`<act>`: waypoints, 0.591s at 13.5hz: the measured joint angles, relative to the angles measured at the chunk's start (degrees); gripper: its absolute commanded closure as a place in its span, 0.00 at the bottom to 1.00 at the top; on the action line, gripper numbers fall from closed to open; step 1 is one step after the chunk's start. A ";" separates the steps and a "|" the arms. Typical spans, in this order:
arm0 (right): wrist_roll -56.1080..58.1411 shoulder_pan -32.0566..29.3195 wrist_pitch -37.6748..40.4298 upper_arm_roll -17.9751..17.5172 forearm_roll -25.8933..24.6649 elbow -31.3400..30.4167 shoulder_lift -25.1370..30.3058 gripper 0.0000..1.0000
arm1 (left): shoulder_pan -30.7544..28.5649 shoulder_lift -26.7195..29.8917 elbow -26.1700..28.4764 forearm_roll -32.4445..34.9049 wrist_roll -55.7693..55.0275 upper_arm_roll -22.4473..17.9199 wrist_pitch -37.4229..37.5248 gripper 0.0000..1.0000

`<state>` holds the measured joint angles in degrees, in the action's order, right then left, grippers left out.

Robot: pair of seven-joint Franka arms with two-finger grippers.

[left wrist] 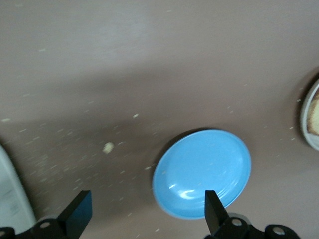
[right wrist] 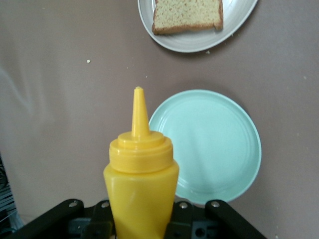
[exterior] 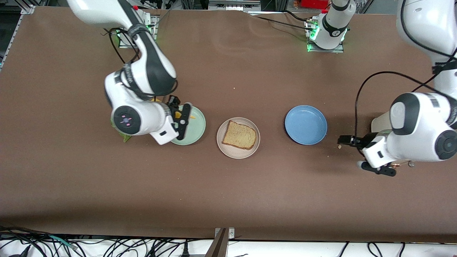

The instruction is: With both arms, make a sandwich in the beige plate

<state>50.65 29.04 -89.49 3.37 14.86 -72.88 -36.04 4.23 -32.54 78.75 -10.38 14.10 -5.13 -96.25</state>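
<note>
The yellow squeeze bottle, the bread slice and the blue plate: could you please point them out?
yellow squeeze bottle [right wrist: 141, 191]: right wrist view, body.
bread slice [exterior: 239, 135]: front view, middle of crumb.
blue plate [exterior: 306, 125]: front view, bare centre.

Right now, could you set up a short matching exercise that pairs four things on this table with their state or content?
Column one:
1. beige plate
2. blue plate
3. right gripper
4. left gripper

Column two:
a. open, holding nothing
b. shut on the yellow squeeze bottle
c. carries one bread slice
d. nothing on it

Pairs: 1-c, 2-d, 3-b, 4-a
</note>
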 measured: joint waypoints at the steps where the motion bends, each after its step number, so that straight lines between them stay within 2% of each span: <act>1: -0.68 1.41 -1.41 -0.01 -1.85 0.00 -0.39 1.00 | -0.31 1.09 -0.04 1.10 -0.04 -0.16 1.09 0.01; 5: -3.28 6.44 -4.80 -0.01 -7.12 -0.03 -1.88 1.00 | -0.43 4.93 -0.13 4.89 -2.53 -1.60 4.71 0.01; 8: -6.73 11.17 -6.45 -0.10 -16.84 -0.02 -2.13 1.00 | -0.27 7.54 -0.18 9.64 -7.21 -1.35 5.19 0.01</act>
<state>43.93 40.21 -95.94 3.28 -1.98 -72.90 -38.18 3.96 -25.00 78.57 -0.74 6.89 -6.48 -91.05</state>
